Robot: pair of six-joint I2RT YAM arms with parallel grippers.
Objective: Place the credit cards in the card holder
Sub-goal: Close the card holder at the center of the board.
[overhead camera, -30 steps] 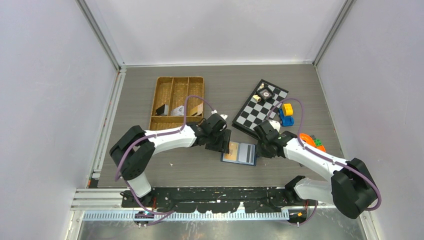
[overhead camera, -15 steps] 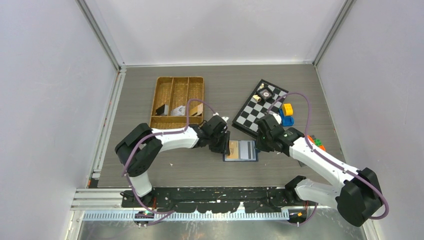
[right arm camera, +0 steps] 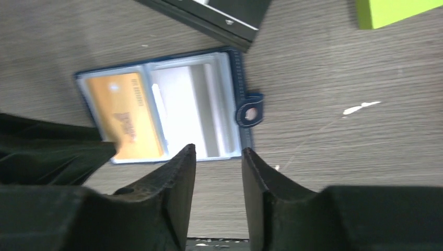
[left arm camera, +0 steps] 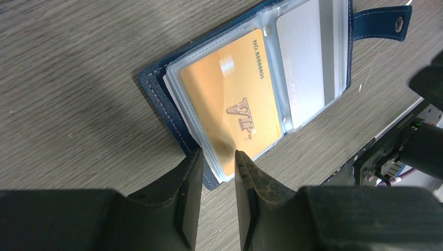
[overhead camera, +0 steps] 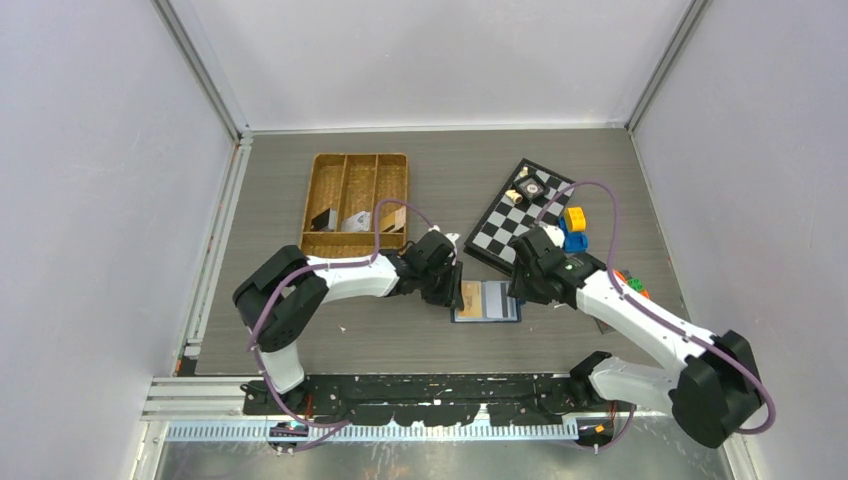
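Observation:
The navy card holder (overhead camera: 485,302) lies open on the table between the two arms. An orange-tan VIP card (left arm camera: 230,102) sits in its clear left pocket and a white-grey card (left arm camera: 305,63) in the right pocket. The snap tab (right arm camera: 251,112) sticks out on the right side. My left gripper (left arm camera: 218,155) is at the holder's left corner, jaws a narrow gap apart, one tip over the navy cover and one over the orange card. My right gripper (right arm camera: 218,151) is open and empty, just off the edge of the holder's right half. No loose card shows.
A brown wicker tray (overhead camera: 355,203) stands at the back left. A checkerboard (overhead camera: 522,218) lies at the back right with small pieces, a yellow block (overhead camera: 575,217) and a blue toy car (overhead camera: 573,240) beside it. A green block (right arm camera: 392,10) shows in the right wrist view.
My right gripper has moved up a little beside the holder's right edge. The holder has shifted slightly right and squared up. My left gripper stays at its left edge.

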